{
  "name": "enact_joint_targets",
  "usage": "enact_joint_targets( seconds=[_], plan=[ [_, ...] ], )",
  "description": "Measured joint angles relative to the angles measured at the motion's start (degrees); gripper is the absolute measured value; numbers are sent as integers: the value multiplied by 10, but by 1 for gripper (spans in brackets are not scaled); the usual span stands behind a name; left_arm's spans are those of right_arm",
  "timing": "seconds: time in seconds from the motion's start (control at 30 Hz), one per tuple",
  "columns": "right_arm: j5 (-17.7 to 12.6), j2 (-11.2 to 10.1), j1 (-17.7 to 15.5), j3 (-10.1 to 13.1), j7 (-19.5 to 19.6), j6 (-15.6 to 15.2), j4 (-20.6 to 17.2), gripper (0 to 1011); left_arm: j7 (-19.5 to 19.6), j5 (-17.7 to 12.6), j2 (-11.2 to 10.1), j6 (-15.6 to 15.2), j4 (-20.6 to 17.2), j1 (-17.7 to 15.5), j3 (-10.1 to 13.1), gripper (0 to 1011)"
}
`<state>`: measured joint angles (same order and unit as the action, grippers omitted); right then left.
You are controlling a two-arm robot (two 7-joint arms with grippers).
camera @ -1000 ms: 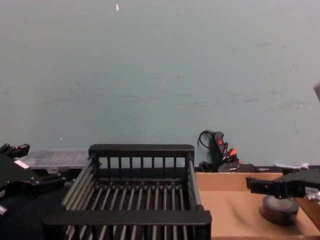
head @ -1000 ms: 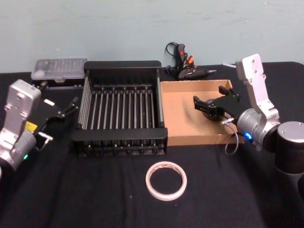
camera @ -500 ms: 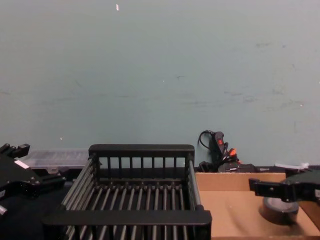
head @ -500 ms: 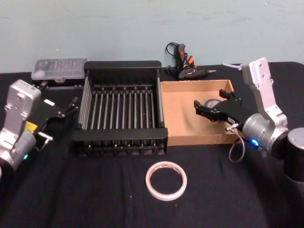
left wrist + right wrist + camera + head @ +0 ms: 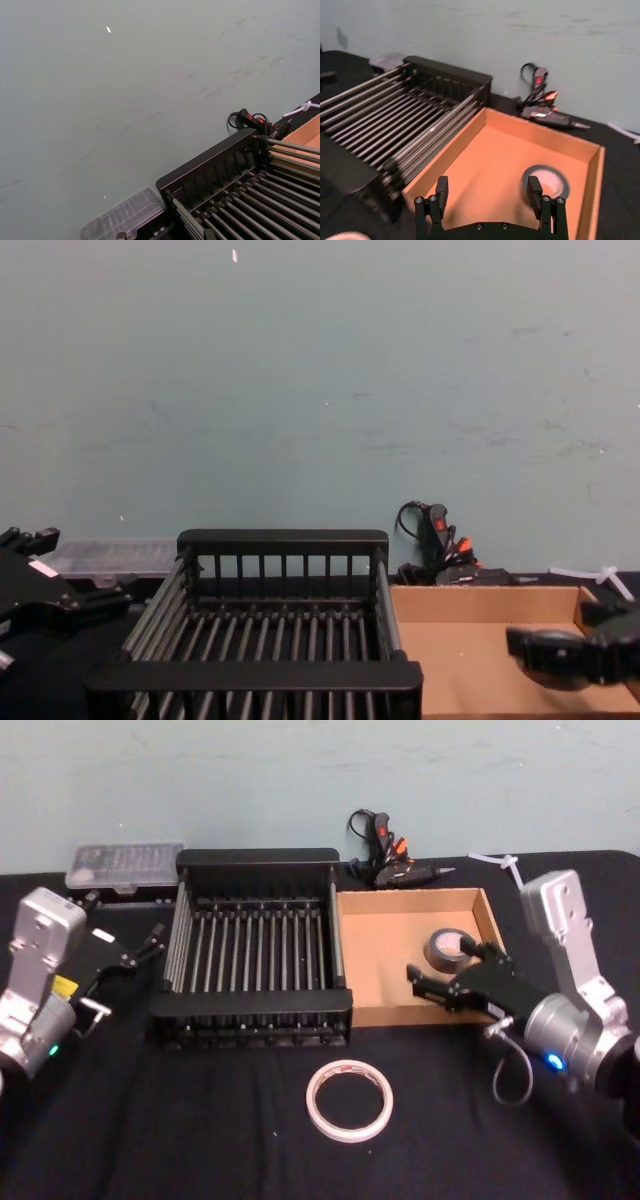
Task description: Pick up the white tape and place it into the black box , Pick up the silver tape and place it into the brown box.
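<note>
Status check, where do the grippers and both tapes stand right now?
Right gripper open, empty, over brown box front wall. Silver tape lies in brown box. White tape on table before black box. Left gripper parked left of it.

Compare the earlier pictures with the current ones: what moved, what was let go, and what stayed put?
The right gripper has drawn back toward the robot with its fingers open, leaving the dull grey-silver tape roll lying in the shallow tan cardboard box. The flat white tape roll, the black slatted crate and the left gripper stayed put.
</note>
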<state>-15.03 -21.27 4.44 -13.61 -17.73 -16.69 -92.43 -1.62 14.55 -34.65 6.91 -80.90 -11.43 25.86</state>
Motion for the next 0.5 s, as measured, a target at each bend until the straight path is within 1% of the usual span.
enact_joint_targets(
  seconds=[0.03,0.2,0.27,0.5],
  plan=[
    [-1,-3,-8,-3,0,-3,-8,1002,0,0,0,0,0,0,0,1001],
    [-4,-11,-28,-14,-5,-13,-26,1002,0,0,0,0,0,0,0,1001],
    [-5,-14,-33,-19,-6,-17,-29,1002,0,0,0,0,0,0,0,1002],
    [-3,-24,-51,-45,-13,-28,-41,1002,0,0,0,0,0,0,0,1001]
  ],
)
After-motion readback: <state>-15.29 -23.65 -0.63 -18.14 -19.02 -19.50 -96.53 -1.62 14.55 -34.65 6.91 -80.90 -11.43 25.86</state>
